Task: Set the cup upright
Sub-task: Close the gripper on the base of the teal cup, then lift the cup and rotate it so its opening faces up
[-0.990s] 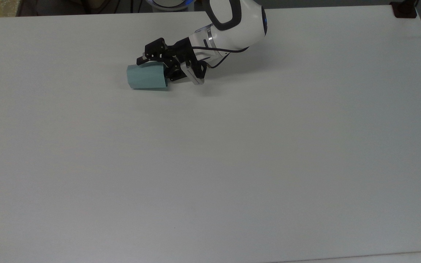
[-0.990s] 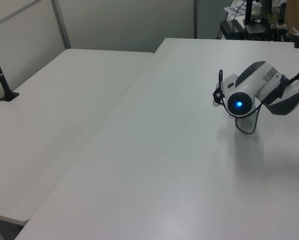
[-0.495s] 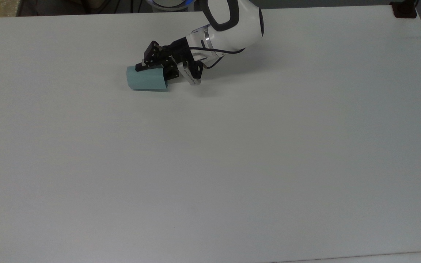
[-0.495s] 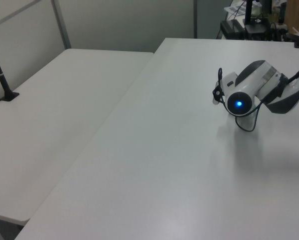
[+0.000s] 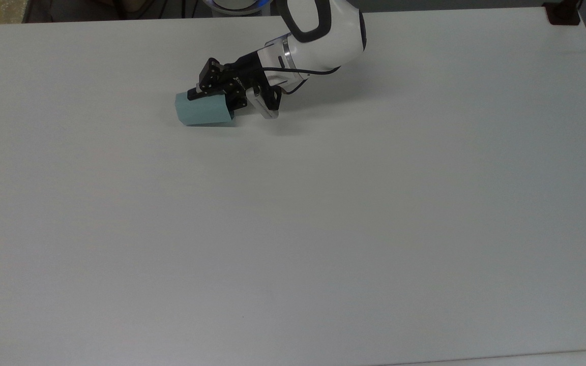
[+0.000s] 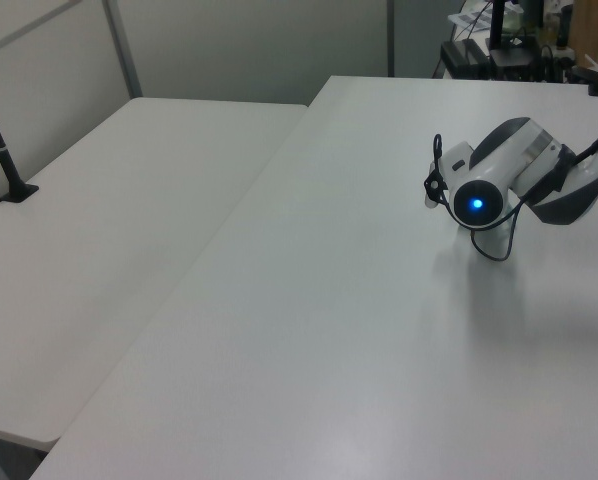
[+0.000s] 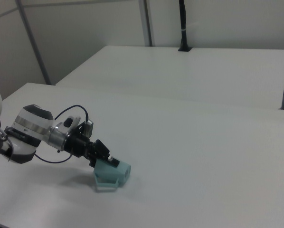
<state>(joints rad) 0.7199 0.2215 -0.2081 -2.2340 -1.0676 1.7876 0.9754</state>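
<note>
On the white table (image 5: 323,213), toward the far left in the top view, the cup (image 5: 203,110) lies on its side, its narrow base pointing to the top view's left. At its wide rim end, the gripper (image 5: 215,96) reaches in low from the right; its 2 fingers appear clenched on the cup's rim wall. From the right view, the cup (image 7: 111,175) rests against the tabletop with its open mouth facing left, the gripper (image 7: 105,159) touching its upper edge. Seen in the left view, the arm (image 6: 509,180) shows a blue light.

A lab or office: plain white tables (image 6: 279,300), grey partition walls (image 7: 85,28), cluttered equipment (image 6: 499,45) upper right.
</note>
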